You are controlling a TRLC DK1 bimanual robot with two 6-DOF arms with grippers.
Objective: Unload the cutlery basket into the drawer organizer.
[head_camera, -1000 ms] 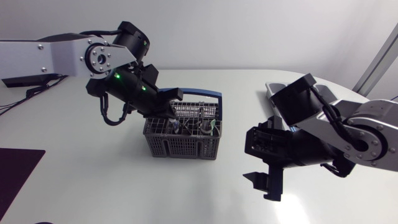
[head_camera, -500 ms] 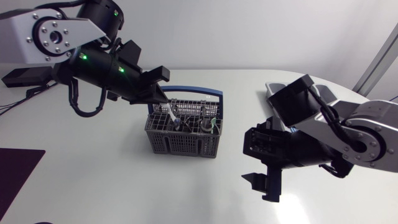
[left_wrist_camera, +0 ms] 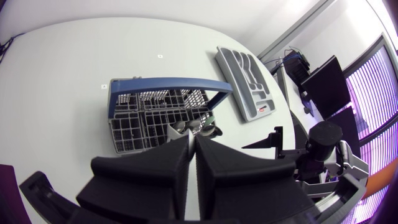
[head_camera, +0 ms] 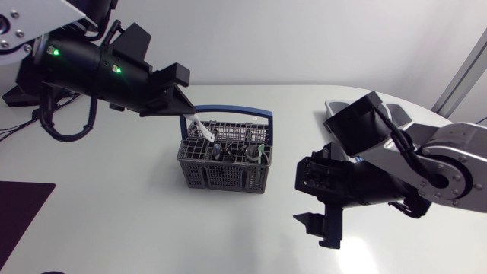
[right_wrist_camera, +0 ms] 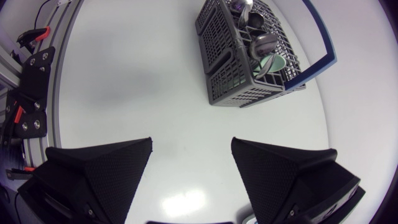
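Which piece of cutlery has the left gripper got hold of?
The white piece, tilted, held at its upper end by the fingers of the left gripper, above the rim of the basket. The metal spoons sit down in the compartments.

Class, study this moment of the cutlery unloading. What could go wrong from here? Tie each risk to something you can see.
1. The left pincer grips the white utensil only near its top. Its lower end seems to be just above the basket, so it may snag or slip.
2. The right pincer hangs open between basket and drawer organizer, so the carry could hit that arm.
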